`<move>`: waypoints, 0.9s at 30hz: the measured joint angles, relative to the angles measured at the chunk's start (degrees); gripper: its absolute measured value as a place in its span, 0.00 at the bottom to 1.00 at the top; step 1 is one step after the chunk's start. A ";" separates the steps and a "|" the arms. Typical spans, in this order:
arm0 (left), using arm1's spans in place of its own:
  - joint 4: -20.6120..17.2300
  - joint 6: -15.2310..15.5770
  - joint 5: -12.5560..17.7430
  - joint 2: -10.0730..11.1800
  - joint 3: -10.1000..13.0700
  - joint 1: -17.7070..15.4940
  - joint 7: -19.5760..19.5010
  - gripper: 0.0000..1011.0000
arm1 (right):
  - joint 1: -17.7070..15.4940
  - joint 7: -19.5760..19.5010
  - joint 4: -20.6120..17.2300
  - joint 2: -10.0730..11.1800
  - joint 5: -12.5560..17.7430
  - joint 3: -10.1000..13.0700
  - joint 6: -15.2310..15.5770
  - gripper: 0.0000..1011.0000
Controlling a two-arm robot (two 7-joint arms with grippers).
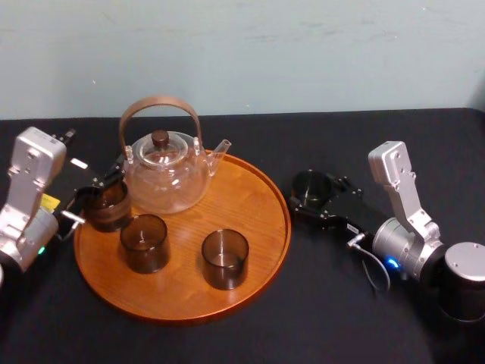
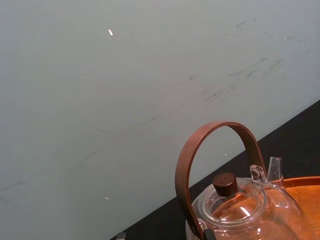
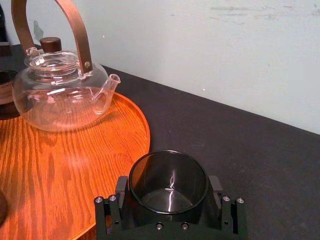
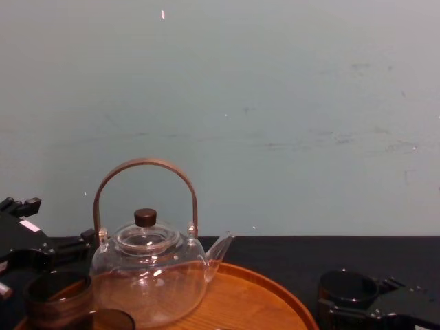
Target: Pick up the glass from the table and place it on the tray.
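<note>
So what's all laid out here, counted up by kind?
Smoky glasses: 4 (two loose on the tray, one at the left gripper, one on the table in the right gripper)
Glass teapot: 1
Tray: 1
Total: 6

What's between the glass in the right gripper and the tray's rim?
Nothing: in the head view just bare table separates the glass, between the open fingers of the right gripper, from the tray.

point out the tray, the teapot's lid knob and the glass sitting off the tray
tray (image 1: 286, 220): head view, its right rim
lid knob (image 1: 160, 138): head view, top of the knob
glass (image 3: 167, 180): right wrist view, its inside wall
</note>
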 joint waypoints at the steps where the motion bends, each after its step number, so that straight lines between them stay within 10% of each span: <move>1: 0.00 0.00 0.00 0.00 0.00 0.00 0.00 0.99 | 0.00 -0.01 0.00 0.00 0.01 0.01 0.01 0.99; 27: 0.00 0.00 0.00 0.00 0.00 0.00 0.00 0.99 | -0.09 -0.12 -0.11 0.01 0.19 0.10 0.21 0.89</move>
